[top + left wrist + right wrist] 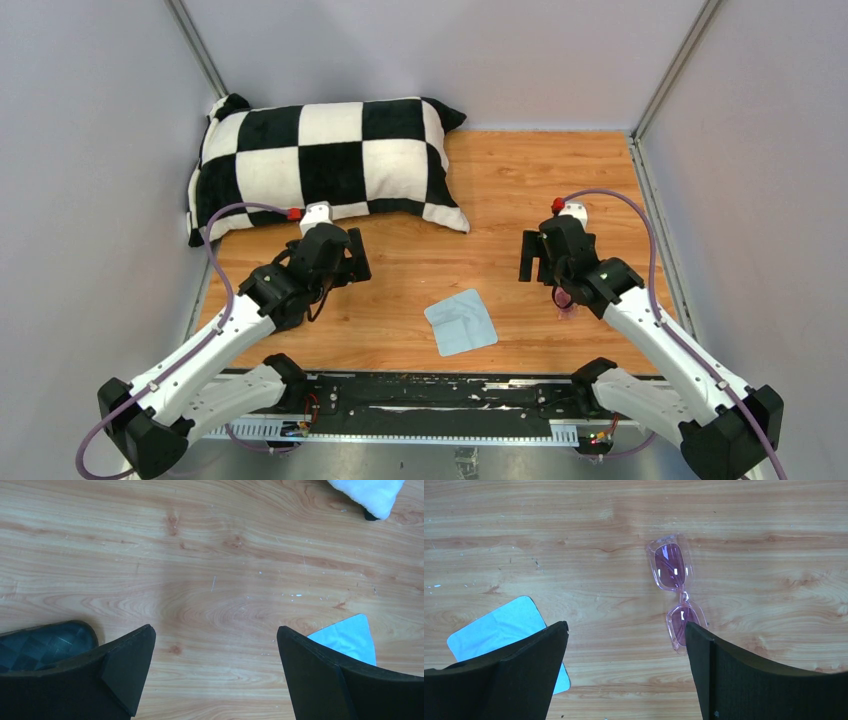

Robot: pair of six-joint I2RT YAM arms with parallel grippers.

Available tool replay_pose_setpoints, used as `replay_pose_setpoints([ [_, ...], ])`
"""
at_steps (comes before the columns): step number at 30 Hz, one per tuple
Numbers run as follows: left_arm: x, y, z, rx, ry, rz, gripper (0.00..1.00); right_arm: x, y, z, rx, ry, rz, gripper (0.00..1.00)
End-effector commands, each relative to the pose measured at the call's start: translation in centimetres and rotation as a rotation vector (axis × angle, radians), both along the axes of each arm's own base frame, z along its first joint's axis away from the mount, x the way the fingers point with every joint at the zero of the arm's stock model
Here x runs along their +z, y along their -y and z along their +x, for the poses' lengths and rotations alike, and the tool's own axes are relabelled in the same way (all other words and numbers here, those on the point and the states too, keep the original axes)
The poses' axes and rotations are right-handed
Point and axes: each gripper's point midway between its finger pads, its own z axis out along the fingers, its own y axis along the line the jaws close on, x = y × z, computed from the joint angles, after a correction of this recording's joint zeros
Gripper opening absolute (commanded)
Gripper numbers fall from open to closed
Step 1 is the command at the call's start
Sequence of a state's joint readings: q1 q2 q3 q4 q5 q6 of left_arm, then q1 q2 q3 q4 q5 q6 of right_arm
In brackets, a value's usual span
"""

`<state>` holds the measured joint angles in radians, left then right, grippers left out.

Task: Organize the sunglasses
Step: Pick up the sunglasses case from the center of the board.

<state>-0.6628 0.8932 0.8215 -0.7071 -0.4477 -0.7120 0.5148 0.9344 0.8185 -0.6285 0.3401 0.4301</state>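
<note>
Toward the right side of the wooden table (520,180), flat on bare boards: sunglasses (676,592), with translucent pink-purple lenses and a thin pale frame. Set lengthwise away from the right wrist camera, one lens farther off, the other nearer and partly cut off by the inner edge of one gripper finger; contact there not determinable. Well apart from the checkered pillow (320,165), and separated from the light blue cloth (460,322) by a stretch of bare wood. Nearly hidden beneath the right arm in the top view, showing only as a pink trace.

Right gripper (625,630): jaws spread wide, gripping nothing, wood grain and part of the sunglasses visible in the gap. Pointed down at the table, with the sunglasses at one side of the gap and a corner of the cloth behind the opposite finger.

Left gripper (215,630): likewise wide apart and without a load, over bare wood left of centre. Beside one finger, a dark rounded object (45,642) with a quilted diamond pattern, identity not clear; beyond the other, a corner of the same blue cloth.

At the far left of the table: pillow, black and white, lying flat toward the back corner. Near the front edge, between the two arms: cloth, square, slightly creased.
</note>
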Motion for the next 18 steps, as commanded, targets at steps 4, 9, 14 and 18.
replay_pose_setpoints([
  [4, 0.8, 1.3, 0.9, -0.062, -0.010, 0.020, 1.00, -1.2, -0.4, -0.4, 0.020, -0.034, 0.024, 0.93],
  [9, -1.3, 0.3, 1.1, 0.011, -0.132, 0.046, 1.00, -1.0, -1.2, -0.3, 0.040, -0.014, 0.070, 0.93],
  [14, -5.4, -4.6, 0.5, 0.239, -0.322, -0.067, 1.00, -0.7, -2.2, -0.5, 0.077, 0.003, 0.127, 0.93],
  [18, -6.2, -8.8, -0.8, 0.433, -0.344, -0.036, 1.00, -0.7, -2.2, -0.9, 0.088, 0.012, 0.133, 0.93],
])
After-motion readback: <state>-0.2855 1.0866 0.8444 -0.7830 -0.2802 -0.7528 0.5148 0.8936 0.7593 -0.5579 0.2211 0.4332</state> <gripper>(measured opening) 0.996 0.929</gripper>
